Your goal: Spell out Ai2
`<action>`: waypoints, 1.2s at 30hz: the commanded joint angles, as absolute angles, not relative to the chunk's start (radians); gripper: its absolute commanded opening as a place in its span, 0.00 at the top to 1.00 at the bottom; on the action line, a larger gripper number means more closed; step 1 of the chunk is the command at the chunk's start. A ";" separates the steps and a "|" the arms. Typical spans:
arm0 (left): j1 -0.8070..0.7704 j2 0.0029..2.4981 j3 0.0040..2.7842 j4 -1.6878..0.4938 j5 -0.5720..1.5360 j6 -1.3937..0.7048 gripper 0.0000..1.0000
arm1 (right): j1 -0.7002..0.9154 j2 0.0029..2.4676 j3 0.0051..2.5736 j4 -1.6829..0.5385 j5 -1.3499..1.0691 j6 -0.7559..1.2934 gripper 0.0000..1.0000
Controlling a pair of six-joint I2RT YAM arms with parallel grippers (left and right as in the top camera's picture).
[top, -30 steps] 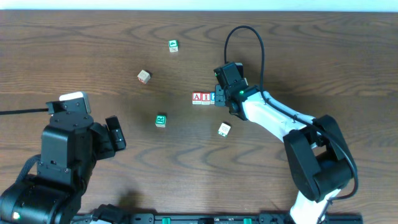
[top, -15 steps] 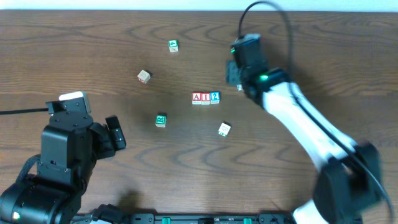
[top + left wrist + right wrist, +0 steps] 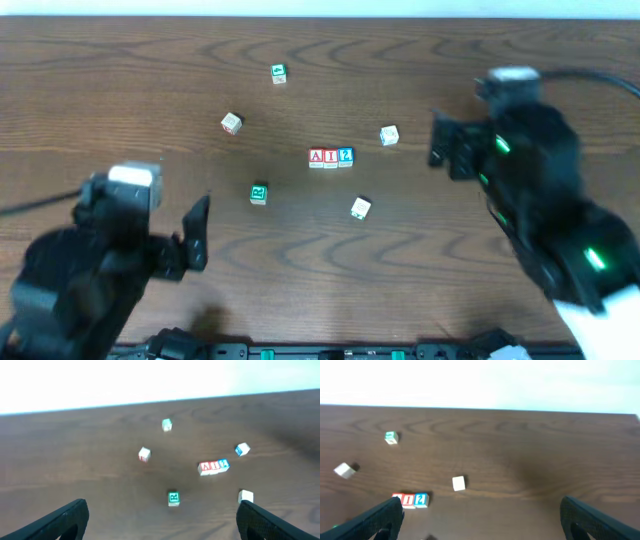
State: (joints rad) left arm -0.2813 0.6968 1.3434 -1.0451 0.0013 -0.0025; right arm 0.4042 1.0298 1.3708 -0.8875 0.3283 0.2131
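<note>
Three lettered blocks stand side by side in a row (image 3: 330, 157) at the table's middle: a red A (image 3: 317, 156), a red I (image 3: 330, 157) and a blue 2 (image 3: 345, 156), touching each other. The left wrist view shows the same row (image 3: 213, 466), and the right wrist view shows the row (image 3: 410, 500) too. My right gripper (image 3: 447, 150) hangs open and empty, well to the right of the row. Over the near left of the table, my left gripper (image 3: 195, 235) is also open and holds nothing. No gripper touches a block.
Loose blocks lie around the row: a green one (image 3: 278, 72) far back, a tan one (image 3: 231, 123) at back left, a green R block (image 3: 259, 193) front left, a white one (image 3: 361, 207) front right, and a white-blue one (image 3: 389, 135) right of the row.
My right gripper has let go of the 2 block, opened wide and pulled away to the right. The white-blue block it was covering now shows. The left arm shifted slightly.
</note>
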 commanded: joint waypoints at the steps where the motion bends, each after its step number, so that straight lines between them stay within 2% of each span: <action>1: -0.277 0.602 1.357 -1.045 0.038 0.070 0.05 | 0.402 0.909 1.371 -0.943 0.340 0.192 0.01; 6: -0.277 0.433 1.357 -0.976 0.265 0.130 0.05 | 0.445 0.702 1.335 -1.032 0.276 0.133 0.01; 10: -0.277 0.339 1.360 -0.953 0.468 0.142 0.05 | 0.469 0.537 1.286 -1.114 0.216 0.179 0.01; 11: -0.277 0.312 1.360 -0.953 0.455 0.143 0.05 | 0.469 0.490 1.264 -1.124 0.217 0.179 0.01; 16: -0.278 0.260 1.336 -0.990 0.108 0.081 0.05 | 0.467 0.308 1.125 -1.123 0.202 0.225 0.01; 20: -0.281 0.260 1.218 -0.934 0.107 0.037 0.05 | 0.466 0.259 0.983 -1.069 0.201 0.267 0.01; 25: -0.281 0.260 0.911 -0.686 0.104 -0.023 0.05 | 0.466 0.260 0.746 -0.785 0.155 0.307 0.01; 32: -0.281 0.270 0.587 -0.328 0.099 -0.020 0.05 | 0.466 0.262 0.453 -0.409 0.152 0.058 0.01; 36: -0.281 0.281 0.445 -0.211 0.094 0.088 0.05 | 0.466 0.266 0.282 -0.176 0.152 0.002 0.01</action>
State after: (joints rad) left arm -0.2821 0.2752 0.4854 -0.2321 0.1040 0.0231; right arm 0.4606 0.2672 0.3344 -0.2176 0.1551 0.0689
